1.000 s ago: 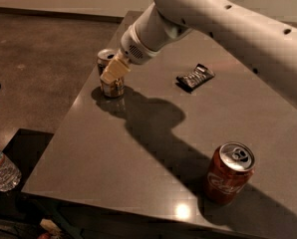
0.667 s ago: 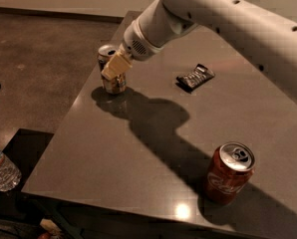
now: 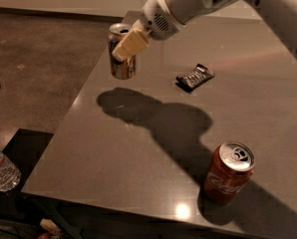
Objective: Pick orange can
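Since a second ago the orange can [image 3: 119, 66], a slim pale gold-orange metal cylinder with a silver top, has gone up and a little right with my gripper [image 3: 124, 46]. The other things have stayed put. The can hangs upright above the far left corner of the smooth grey-brown table [image 3: 113, 148], its base clear of the top and its shadow [image 3: 123, 99] lying apart below it. I see the gripper pinching the can: one flat cream finger pad [image 3: 131, 43] lies slantwise across its near side, the other is hidden behind. The rounded white plastic arm [image 3: 188, 4] comes in from the upper right.

A crinkled dark foil snack wrapper [image 3: 195, 77] lies flat to the right of the can, well apart from it. The glossy red aluminium can with white script [image 3: 229, 176] stands upright near the front edge, far from the gripper. Between them the tabletop is bare but for the arm's broad shadow. The left table edge runs just below the held can; beyond it is dark speckled floor [image 3: 39, 59], with a clear ribbed plastic water bottle [image 3: 1, 171] low at the left.
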{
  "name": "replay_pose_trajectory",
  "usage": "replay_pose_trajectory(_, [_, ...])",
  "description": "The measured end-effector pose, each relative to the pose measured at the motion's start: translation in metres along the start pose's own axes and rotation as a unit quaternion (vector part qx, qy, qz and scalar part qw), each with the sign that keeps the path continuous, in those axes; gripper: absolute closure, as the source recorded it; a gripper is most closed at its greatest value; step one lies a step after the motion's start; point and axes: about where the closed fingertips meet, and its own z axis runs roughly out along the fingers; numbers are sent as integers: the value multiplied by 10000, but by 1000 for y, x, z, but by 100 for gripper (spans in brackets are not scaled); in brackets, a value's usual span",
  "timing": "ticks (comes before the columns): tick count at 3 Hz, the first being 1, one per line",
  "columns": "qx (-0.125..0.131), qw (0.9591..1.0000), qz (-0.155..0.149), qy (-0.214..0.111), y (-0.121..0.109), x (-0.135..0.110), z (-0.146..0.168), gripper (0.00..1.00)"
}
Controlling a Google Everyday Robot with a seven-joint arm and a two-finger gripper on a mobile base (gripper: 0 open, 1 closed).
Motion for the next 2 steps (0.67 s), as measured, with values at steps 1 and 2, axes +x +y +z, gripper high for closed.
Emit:
replay_pose_trajectory(1, [-207, 9996, -117, -165, 7, -23, -68, 100])
replay_pose_trajectory(2, [-224, 9995, -143, -171, 8, -26, -73, 100])
